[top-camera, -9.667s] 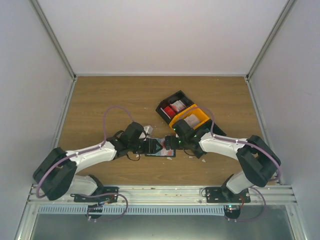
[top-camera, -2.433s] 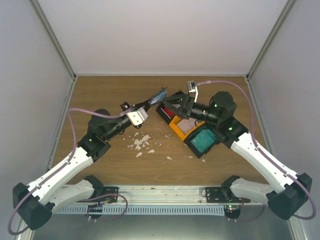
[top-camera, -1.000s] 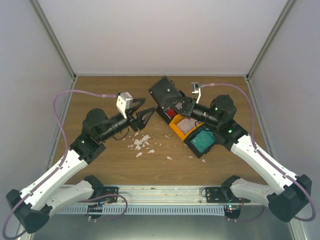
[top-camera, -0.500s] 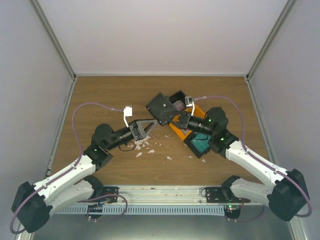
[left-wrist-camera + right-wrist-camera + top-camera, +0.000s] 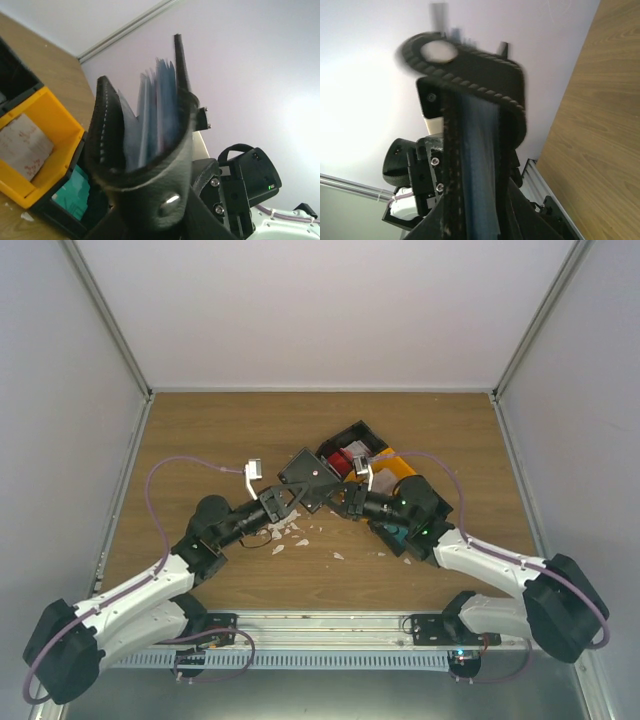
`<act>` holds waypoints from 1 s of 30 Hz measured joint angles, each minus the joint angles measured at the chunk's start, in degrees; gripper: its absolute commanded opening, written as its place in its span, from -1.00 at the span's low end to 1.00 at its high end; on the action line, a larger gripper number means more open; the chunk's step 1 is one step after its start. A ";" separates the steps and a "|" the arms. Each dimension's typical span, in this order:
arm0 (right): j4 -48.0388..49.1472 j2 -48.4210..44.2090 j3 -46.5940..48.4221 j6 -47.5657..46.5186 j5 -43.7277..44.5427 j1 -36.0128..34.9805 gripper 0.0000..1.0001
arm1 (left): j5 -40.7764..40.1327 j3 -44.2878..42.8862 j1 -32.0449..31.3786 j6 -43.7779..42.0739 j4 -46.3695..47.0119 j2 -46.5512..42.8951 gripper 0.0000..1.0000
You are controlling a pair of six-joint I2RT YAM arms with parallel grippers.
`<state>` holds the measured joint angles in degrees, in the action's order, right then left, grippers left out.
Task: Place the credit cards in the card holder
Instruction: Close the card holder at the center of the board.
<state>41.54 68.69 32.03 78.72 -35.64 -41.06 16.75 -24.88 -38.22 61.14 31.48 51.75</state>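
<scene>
The card holder (image 5: 308, 478), a black folded wallet, hangs above the table's middle between both arms. My left gripper (image 5: 284, 502) is shut on its lower left corner, and my right gripper (image 5: 344, 498) is shut on its right side. In the left wrist view the card holder (image 5: 150, 125) shows its spine, a snap and pale blue pockets above the left gripper (image 5: 160, 220). In the right wrist view the card holder (image 5: 475, 100) stands edge-on in the right gripper (image 5: 480, 200). Crumpled packets and papers lie in trays: a white-pink one (image 5: 22, 145), a teal one (image 5: 75, 192), red-white ones (image 5: 347, 457).
A black tray (image 5: 366, 433) and an orange tray (image 5: 400, 464) sit behind the right arm; a tray with teal contents is mostly under it. Small white scraps (image 5: 285, 530) litter the wood below the left gripper. Grey walls enclose the table.
The right arm carried the card holder down and left toward the centre. The left gripper, open before, moved in and closed on the holder's corner.
</scene>
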 measured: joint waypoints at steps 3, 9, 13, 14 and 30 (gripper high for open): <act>-3.21 -0.85 -0.50 -2.36 1.38 -0.15 0.17 | -0.50 0.04 -0.22 -1.25 -1.31 -0.68 -1.00; -26.86 -7.37 1.49 -16.92 10.97 0.28 0.53 | 1.14 -0.35 1.62 -8.20 -9.57 2.21 -1.00; -40.68 -11.32 2.16 -24.92 17.99 0.57 0.54 | 4.79 0.26 2.03 -11.65 -13.90 8.39 -1.00; -43.76 -11.85 2.19 -26.36 19.89 0.61 0.54 | 6.03 0.46 2.08 -12.33 -14.16 10.19 -1.00; -66.64 2.64 11.98 -39.89 26.18 0.26 0.05 | 22.73 -5.25 2.12 -21.38 -15.61 37.40 -0.33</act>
<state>-25.10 71.33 44.01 38.83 -9.45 -40.80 39.48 -30.13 -36.10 39.77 15.88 89.14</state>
